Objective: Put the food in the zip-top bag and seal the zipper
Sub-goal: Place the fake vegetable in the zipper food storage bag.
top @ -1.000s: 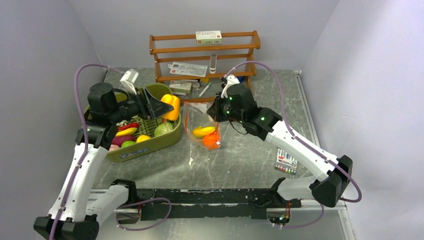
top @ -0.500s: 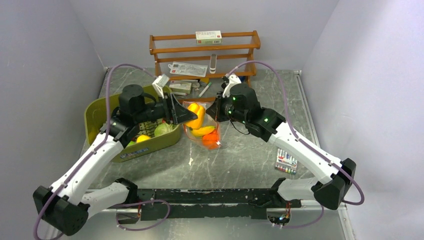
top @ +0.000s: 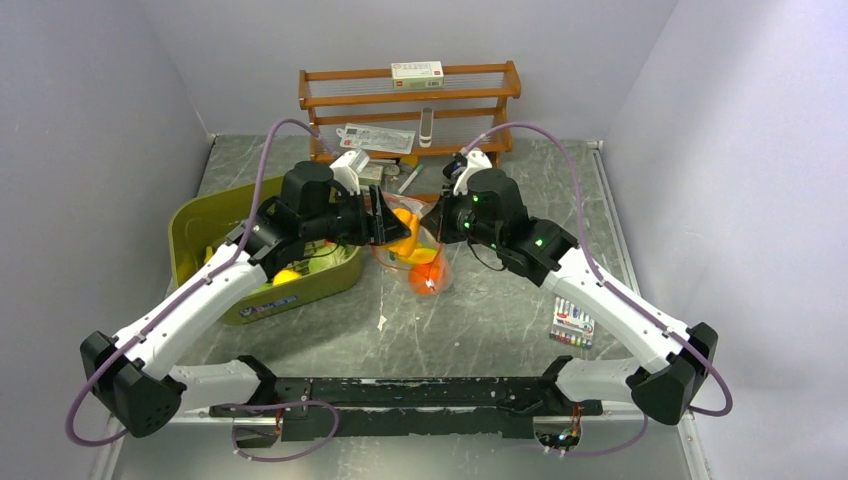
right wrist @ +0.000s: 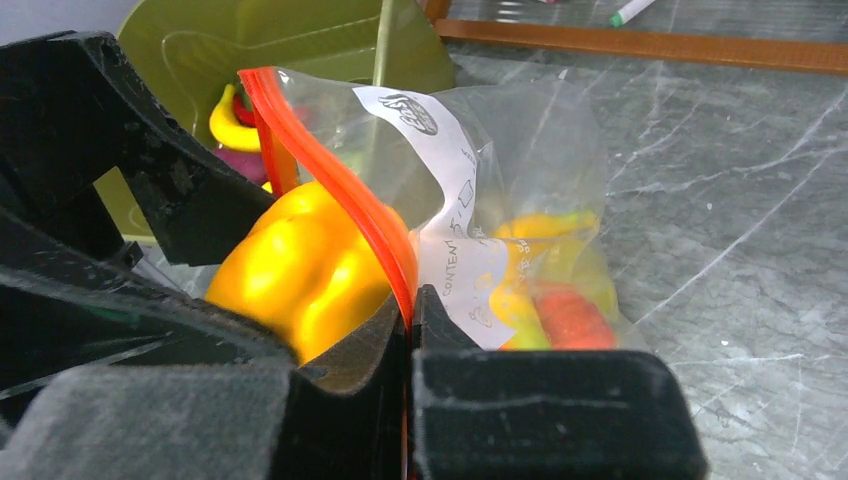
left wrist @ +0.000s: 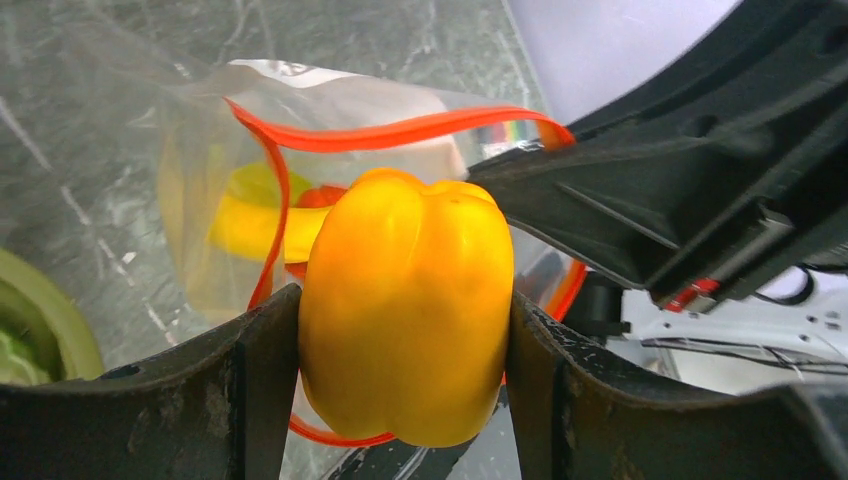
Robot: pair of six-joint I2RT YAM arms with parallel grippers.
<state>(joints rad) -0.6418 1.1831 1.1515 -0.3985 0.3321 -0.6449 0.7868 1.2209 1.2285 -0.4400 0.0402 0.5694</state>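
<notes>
The left pincer [left wrist: 402, 345], clamped on the yellow pepper [left wrist: 405, 290], hovers at the mouth of the bag [right wrist: 545, 140], which the right pincer [right wrist: 408, 325] pinches by its zipper [right wrist: 345, 195]. The pepper may snag that rim and tug it free.

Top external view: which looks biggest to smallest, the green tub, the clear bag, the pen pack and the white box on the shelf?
1. green tub
2. zip-top bag
3. pen pack and white box look alike; the box sits farther away, so unranked.
</notes>
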